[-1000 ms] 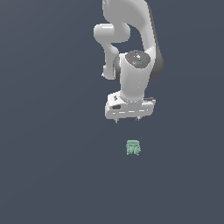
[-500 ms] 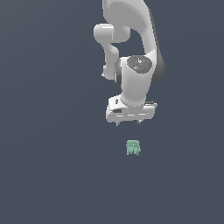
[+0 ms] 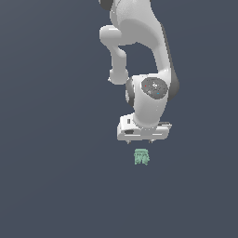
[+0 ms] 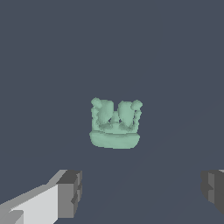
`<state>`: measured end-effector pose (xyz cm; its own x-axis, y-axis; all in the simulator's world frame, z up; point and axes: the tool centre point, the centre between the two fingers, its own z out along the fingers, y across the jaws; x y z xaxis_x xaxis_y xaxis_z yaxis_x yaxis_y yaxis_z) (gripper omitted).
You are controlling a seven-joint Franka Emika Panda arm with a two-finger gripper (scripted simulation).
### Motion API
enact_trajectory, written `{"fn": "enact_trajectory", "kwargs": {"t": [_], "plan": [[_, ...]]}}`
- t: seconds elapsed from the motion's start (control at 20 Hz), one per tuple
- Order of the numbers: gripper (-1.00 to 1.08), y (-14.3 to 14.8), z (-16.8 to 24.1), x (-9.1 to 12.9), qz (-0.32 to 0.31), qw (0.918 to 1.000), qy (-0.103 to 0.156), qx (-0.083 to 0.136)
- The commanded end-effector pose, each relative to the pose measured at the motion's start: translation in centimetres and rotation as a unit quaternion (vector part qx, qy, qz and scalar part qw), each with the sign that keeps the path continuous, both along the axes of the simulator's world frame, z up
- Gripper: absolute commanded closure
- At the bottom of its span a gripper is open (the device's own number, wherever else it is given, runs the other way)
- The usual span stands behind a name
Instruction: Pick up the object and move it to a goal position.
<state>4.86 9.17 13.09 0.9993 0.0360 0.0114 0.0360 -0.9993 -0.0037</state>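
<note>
Where the dark grey floor (image 3: 51,186) spreads bare, the object (image 3: 141,157) lies just below the white gripper (image 3: 140,142), apart from it. In the wrist view the object (image 4: 115,125) is pale mint-green and lumpy — a rounded base with ridged knobs rising from it — far narrower than the gap between the fingers (image 4: 70,193), which stand wide apart, holding nothing.

From my remote seat, I see the object (image 3: 142,157) lying alone on the flat ground (image 3: 56,186). My pincer (image 3: 140,142) hangs just above it, apart from it, with the arm (image 3: 139,56) rising behind. On the wrist view the object (image 4: 115,124) sits ahead of the two fingertips (image 4: 70,192), between their lines, touching neither.
</note>
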Motion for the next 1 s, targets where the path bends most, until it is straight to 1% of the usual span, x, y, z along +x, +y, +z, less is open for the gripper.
{"fn": "enact_trajectory", "kwargs": {"t": [0.0, 0.2, 0.45, 0.95], "plan": [[-0.92, 0.5, -1.1, 1.0, -0.009, 1.0, 0.002, 0.0], [-0.92, 1.1, -2.5, 2.0, -0.02, 0.9998, 0.004, -0.001], [-0.92, 1.6, -3.6, 2.8, -0.028, 0.9996, 0.005, -0.002], [-0.92, 1.7, -4.6, 3.0, -0.03, 0.9995, 0.006, -0.002]]}}
